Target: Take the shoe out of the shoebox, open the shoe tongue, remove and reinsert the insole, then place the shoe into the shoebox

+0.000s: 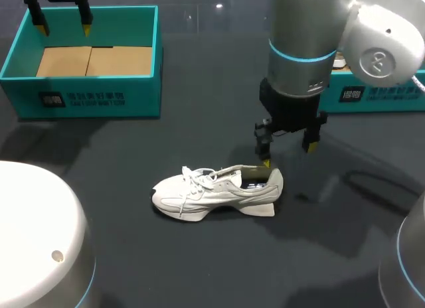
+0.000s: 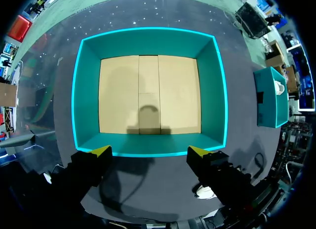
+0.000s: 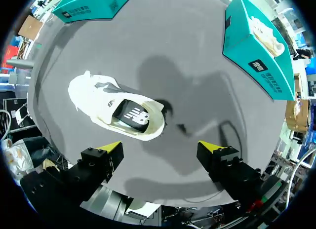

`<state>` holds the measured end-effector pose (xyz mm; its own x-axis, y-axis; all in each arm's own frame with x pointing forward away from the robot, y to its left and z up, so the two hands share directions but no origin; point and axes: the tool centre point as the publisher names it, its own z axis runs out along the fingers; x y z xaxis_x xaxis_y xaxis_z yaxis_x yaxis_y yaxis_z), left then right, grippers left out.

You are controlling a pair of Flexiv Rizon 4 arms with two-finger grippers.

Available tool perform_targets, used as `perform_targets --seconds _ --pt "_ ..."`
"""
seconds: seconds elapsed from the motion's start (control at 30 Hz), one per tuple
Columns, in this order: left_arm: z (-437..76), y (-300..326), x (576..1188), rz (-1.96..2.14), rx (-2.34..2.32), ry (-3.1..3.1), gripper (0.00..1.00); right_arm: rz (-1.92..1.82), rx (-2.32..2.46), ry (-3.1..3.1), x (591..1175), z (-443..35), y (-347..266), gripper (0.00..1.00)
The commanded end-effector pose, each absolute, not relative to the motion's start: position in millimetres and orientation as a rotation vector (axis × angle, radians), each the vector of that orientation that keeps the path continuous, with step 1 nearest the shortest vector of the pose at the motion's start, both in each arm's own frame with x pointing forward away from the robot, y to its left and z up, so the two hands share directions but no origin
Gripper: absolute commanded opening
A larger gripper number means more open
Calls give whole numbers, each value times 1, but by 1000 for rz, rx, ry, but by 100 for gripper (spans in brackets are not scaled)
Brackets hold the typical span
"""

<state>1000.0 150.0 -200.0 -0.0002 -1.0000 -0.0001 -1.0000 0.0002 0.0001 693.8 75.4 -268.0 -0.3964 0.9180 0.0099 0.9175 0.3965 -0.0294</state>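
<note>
White lace-up fabric sneaker stands on its sole mid-desk, outside the open teal cardboard shoebox at the far-left corner. It probably handles as light, with a soft upper; grip it at the firmer heel collar. Right gripper hovers over the heel, spread wide and empty. Left gripper hangs over the shoebox, likewise spread and empty.

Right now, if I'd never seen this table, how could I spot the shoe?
Start at the dark grey table, skip the empty teal shoebox at the far left and go to the middle. There, just below the right gripper, lies the shoe: white, laced, on the tabletop, not in a box.
</note>
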Motion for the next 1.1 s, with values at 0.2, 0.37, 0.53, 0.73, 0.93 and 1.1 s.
perform_targets --seconds 0.2,0.37,0.53,0.73,0.93,1.1 --pt "-200 150 1000 0 2221 -2222 100 -634 -943 -2582 683 -277 37 100" --pt "-200 150 1000 0 2221 -2222 100 -641 -548 -2566 673 -279 27 100" --pt "-200 150 1000 0 2221 -2222 100 -641 -548 -2566 673 -279 27 100" --pt "-200 150 1000 0 2221 -2222 100 -887 -254 -2625 672 -283 12 100" --pt "-200 150 1000 0 2221 -2222 100 -1069 35 -2643 671 -285 -3 100" --pt "-200 150 1000 0 2221 -2222 100 -1138 234 -2611 668 -285 -7 100"
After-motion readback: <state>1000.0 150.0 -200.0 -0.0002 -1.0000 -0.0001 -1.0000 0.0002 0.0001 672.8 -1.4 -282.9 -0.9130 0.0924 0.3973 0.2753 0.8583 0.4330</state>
